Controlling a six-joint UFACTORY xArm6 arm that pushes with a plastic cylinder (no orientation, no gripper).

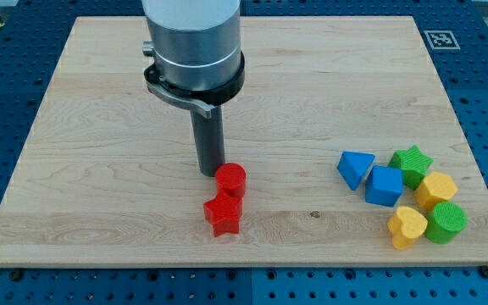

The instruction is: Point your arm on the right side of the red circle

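The red circle [231, 180] is a short red cylinder near the middle of the wooden board [100, 127]. A red star [223, 214] sits just below it, touching it. My tip [211, 172] is the lower end of a dark rod coming down from the grey arm body at the view's top. It rests on the board just left of the red circle and slightly above it, close to or touching its edge.
A cluster of blocks lies at the view's lower right: a blue triangle [355, 168], a blue cube [385, 185], a green star [412, 163], a yellow hexagon [437, 190], a yellow heart [407, 226] and a green cylinder [446, 222].
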